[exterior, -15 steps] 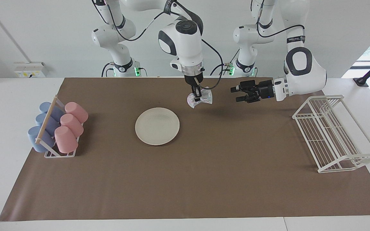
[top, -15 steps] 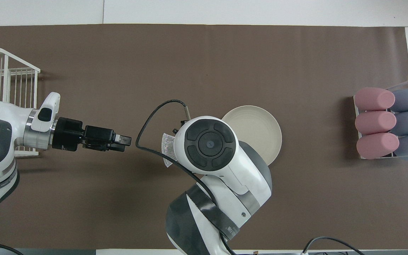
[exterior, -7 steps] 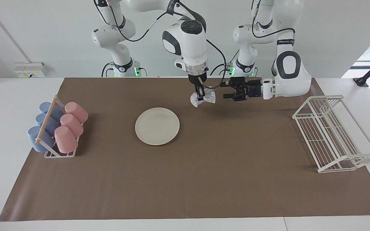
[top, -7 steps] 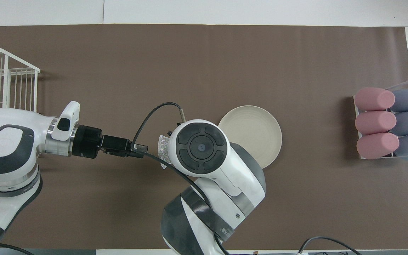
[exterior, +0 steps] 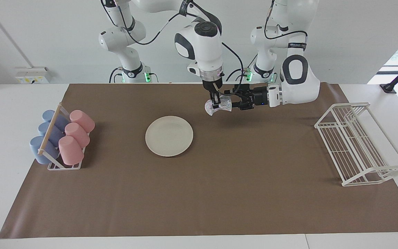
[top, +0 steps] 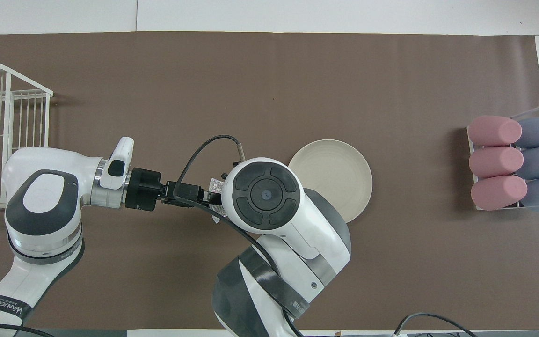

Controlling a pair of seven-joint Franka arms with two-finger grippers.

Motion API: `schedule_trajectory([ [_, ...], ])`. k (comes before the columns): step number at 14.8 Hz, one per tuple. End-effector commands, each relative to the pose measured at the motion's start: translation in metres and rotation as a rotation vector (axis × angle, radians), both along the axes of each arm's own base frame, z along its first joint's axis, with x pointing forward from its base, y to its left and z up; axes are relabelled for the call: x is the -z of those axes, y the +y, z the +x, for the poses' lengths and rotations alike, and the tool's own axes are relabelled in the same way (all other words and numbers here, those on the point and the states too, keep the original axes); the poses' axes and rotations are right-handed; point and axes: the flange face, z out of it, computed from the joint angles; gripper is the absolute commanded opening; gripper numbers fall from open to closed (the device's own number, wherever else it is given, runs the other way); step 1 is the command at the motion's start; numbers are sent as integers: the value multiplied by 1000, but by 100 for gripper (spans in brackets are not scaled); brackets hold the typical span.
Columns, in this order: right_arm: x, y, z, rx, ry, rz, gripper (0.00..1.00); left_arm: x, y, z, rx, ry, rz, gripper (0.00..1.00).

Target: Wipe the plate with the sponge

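The cream-white plate (exterior: pixel 169 136) (top: pixel 339 173) lies flat on the brown mat, mid-table. My right gripper (exterior: pixel 214 104) points straight down over the mat beside the plate, toward the left arm's end, shut on the crumpled silvery sponge (exterior: pixel 224 103), which hangs above the mat. In the overhead view the right wrist hides that gripper and most of the sponge (top: pixel 214 187). My left gripper (exterior: pixel 233 100) (top: pixel 207 197) reaches in level from the side, and its fingers stand open around the sponge's free edge.
A rack of pink and blue cups (exterior: pixel 64 138) (top: pixel 513 164) lying on their sides stands at the right arm's end. A white wire dish rack (exterior: pixel 358 141) (top: pixel 3 135) stands at the left arm's end.
The left gripper has travelled sideways from near the wire rack up to the hanging sponge. The right gripper shifted slightly with the sponge, then held still. The plate has not moved.
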Motion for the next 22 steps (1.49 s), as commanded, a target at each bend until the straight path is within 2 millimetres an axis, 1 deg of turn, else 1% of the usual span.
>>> schedule_trajectory([
  [1, -1, 1, 5, 12, -1, -12, 0, -1, -1, -4, -52, -10, -20, 0],
  [8, 2, -4, 9, 7, 0, -18, 0, 0, 1, -6, -62, 35, -17, 0],
  [9, 1, -6, 8, -11, 0, -20, 27, 0, 2, -6, -63, 35, -17, 0],
  [10, 1, -6, 7, -24, -3, -20, 81, -1, 2, -5, -63, 36, -19, 0],
  [11, 2, -3, 5, -16, -2, -15, 100, -1, 3, -5, -64, 36, -19, 0],
  [13, -1, -8, 7, -10, -2, -13, 100, -1, 4, -5, -66, 36, -20, 0],
  [14, -6, -10, 7, -20, -9, -13, 100, 0, 4, -5, -66, 38, -20, 0],
  [15, -5, -19, 10, -35, -12, -20, 100, 0, 4, -5, -66, 38, -20, 0],
  [16, -10, -25, 11, -87, -25, -23, 100, 0, 4, -5, -66, 38, -20, 0],
  [17, -12, -37, 14, -147, -27, -36, 100, 0, 4, -5, -65, 38, -20, 0],
  [18, -15, -54, 20, -201, -25, -51, 100, 0, 5, -5, -67, 40, -20, 0],
  [19, -23, -70, 25, -276, -27, -64, 100, 0, 6, -4, -70, 39, -20, 0],
  [20, -35, -92, 30, -352, -31, -76, 100, -1, 6, -4, -72, 39, -20, 0],
  [22, -57, -148, 43, -520, -29, -101, 100, 0, 8, -2, -85, 44, -7, 0],
])
